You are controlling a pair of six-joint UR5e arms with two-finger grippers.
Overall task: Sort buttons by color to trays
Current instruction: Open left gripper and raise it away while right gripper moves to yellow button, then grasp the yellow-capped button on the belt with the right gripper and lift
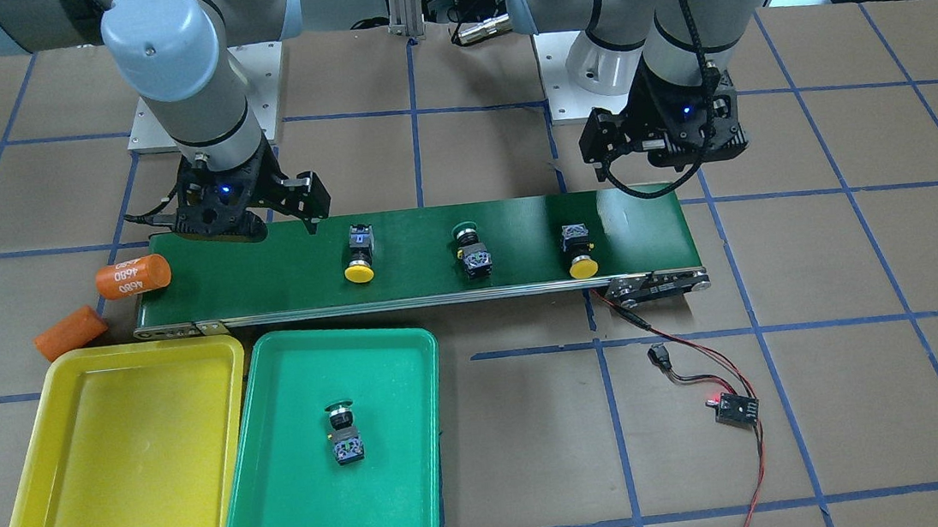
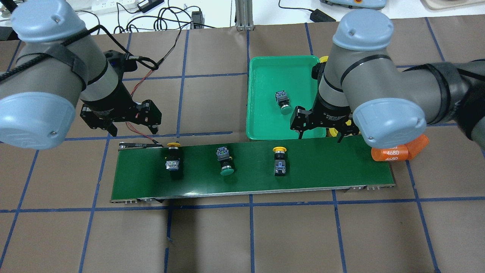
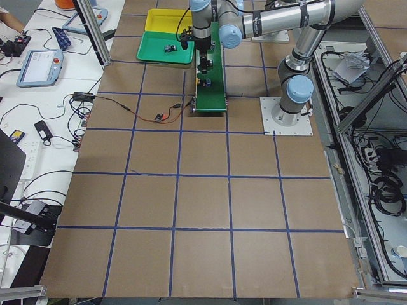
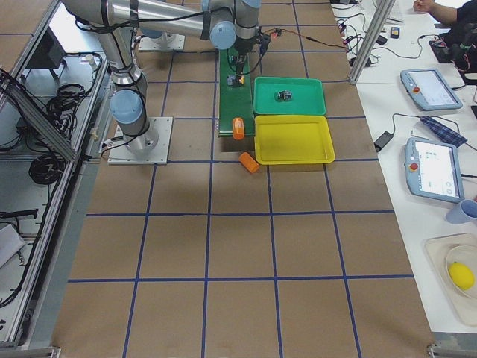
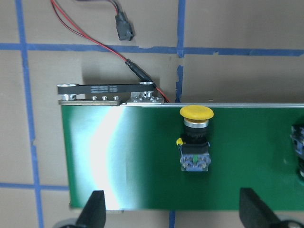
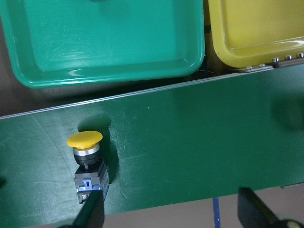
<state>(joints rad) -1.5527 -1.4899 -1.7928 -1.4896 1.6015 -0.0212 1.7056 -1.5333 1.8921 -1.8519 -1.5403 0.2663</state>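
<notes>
Step in hand: sorting is partly done. One of the four buttons is lying in a tray. Both hands are hovering above the belt (image 2: 333,167) with nothing picked up, so a new pick appears to be starting.
Right hand: the right hand (image 2: 320,137) is hanging over the belt end nearest the trays, with its fingers spread wide and gripping nothing.
Left hand: the left hand (image 2: 134,132) is hanging over the opposite belt end, also spread wide and carrying nothing.
Buttons on belt: three are lying on their sides in a row, well apart. The first yellow button (image 2: 279,161) is lying nearest the right hand, the green button (image 2: 224,162) in the middle, and the second yellow button (image 2: 173,157) below the left hand.
Next move: the right hand looks best placed for the first yellow button. The move is calling for a shift along the belt to centre over the black body, then a descent with one finger on each side, a firm close, and a carry to the yellow tray.
Green tray: the green tray (image 2: 265,76) is holding the sorted green button (image 2: 283,101), which is lying on its side near the middle.
Yellow tray: the yellow tray (image 1: 113,504) is sitting just beside the green tray and is holding no button.
Other objects: two orange cylinders, one marked 4680 (image 1: 133,276) and one plain (image 1: 69,332), are lying by the belt end, the marked one partly on the belt and the plain one on the table.
</notes>
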